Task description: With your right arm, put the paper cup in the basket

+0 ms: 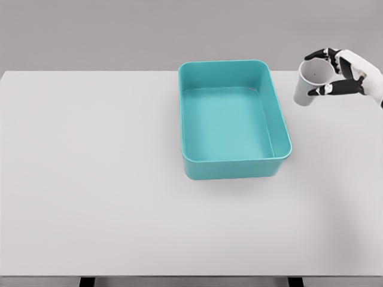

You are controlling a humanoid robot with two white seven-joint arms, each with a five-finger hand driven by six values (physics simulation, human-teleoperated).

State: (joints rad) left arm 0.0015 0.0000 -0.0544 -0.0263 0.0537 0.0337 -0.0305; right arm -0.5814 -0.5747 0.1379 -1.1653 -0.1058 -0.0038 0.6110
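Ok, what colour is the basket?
Teal, inside and out; the basket shows in the head view.

The basket (233,156) appeared as smooth teal plastic with a slight sheen along its rim. The paper cup (312,84) showed a matt, pale grey surface. The bench (96,179) presented a plain, matt white top. The right hand (346,75) had smooth white shells with black joints.

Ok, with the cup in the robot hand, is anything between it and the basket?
Nothing visible. The right robot hand holds the paper cup to the right of the teal basket, with only bare table between them. The basket looks empty.
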